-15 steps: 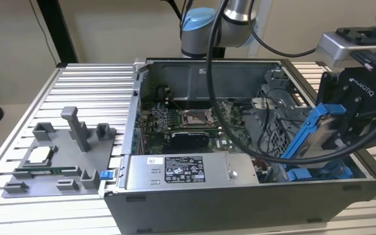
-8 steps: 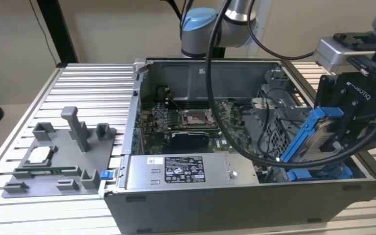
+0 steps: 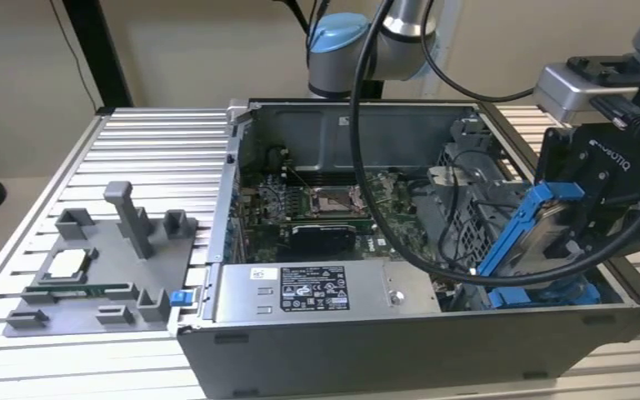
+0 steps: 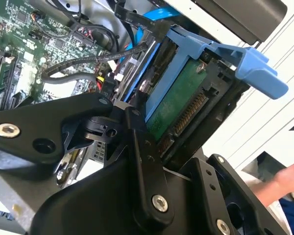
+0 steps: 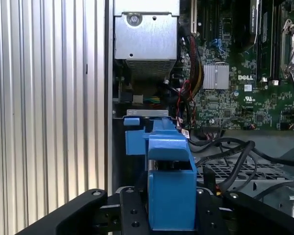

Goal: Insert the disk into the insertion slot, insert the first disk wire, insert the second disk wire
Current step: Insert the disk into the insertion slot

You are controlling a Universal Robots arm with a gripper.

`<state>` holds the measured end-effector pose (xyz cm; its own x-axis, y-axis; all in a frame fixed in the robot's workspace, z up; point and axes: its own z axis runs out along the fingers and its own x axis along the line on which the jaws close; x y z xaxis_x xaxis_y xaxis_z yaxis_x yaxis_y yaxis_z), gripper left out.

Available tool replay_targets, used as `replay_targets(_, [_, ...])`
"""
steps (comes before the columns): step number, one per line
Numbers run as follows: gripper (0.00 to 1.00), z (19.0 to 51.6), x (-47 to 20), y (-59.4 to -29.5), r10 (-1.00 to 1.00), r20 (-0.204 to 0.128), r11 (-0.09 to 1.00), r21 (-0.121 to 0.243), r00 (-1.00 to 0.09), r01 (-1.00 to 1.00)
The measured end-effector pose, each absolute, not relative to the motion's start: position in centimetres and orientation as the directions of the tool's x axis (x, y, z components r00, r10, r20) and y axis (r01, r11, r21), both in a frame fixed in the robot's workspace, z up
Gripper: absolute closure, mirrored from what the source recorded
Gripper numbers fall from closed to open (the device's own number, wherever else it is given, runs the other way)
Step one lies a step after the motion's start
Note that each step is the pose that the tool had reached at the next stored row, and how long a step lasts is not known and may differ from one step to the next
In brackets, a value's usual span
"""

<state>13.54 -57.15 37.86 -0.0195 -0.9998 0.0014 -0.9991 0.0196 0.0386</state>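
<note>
We see the hand (image 3: 576, 223) clenched on the disk (image 3: 523, 232), holding it tilted just above the slot (image 3: 542, 294).

Soft, even room light falls on the desk (image 3: 153, 142), and things on it cast only faint shadows. Its ribbed metal shines pale in the exterior view and shows streaky glare in the first wrist view. The inside of the computer case (image 3: 342, 137) lies in dimmer shade. In the second wrist view the black tool (image 4: 181, 139) carries dull highlights, and the desk behind the disk (image 4: 179, 103) is washed out to near white.
</note>
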Motion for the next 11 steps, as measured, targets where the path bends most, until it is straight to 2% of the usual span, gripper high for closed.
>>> replay_targets(10, [1.0, 37.77, 13.55, -56.87, -1.0, -0.003, 0.019, 0.039, -0.019, -0.999])
replay_targets(11, [0.0, 37.78, 13.55, -56.88, -1.0, -0.002, 0.019, 0.039, -0.019, -0.999])
